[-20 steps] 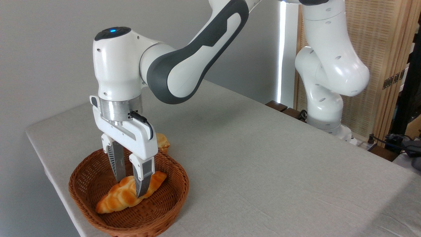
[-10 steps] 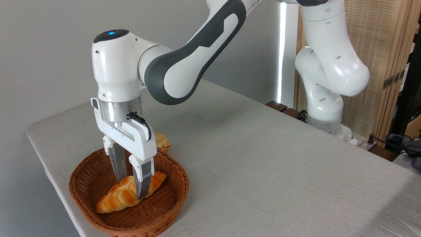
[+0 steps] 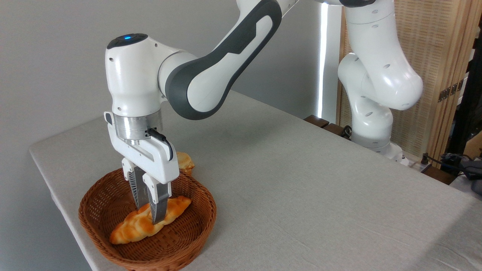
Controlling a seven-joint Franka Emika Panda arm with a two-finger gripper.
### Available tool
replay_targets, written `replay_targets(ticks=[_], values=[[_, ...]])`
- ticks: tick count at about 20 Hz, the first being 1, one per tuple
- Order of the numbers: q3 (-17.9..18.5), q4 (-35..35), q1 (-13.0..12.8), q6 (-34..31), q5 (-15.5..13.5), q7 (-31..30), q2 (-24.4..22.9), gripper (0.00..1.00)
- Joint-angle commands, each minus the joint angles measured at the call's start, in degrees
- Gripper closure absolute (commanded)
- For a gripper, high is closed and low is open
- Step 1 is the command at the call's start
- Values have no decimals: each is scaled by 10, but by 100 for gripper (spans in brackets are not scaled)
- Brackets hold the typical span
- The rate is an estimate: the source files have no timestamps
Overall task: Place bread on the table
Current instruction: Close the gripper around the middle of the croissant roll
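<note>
The bread, a long braided golden-orange loaf, lies in a round brown wicker basket at the table's front left corner. My gripper points straight down into the basket and its fingers are shut on the loaf's middle, one on each side. The loaf still rests on the basket floor. The table, covered in light grey cloth, stretches away to the right and back.
A small pale bun sits on the cloth just behind the basket, partly hidden by my gripper body. The arm's white base stands at the table's far right edge. A wooden screen and cables lie beyond it.
The fingers have drawn together from a wider stance and now pinch the loaf's middle. The arm itself has barely moved and the loaf has stayed in place.
</note>
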Motion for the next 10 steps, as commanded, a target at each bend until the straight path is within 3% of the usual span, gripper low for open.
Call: replay_targets(ticks=[1, 10], values=[[2, -1, -3, 8, 8, -4, -4, 55], [7, 0, -1, -47, -15, -9, -82, 53]])
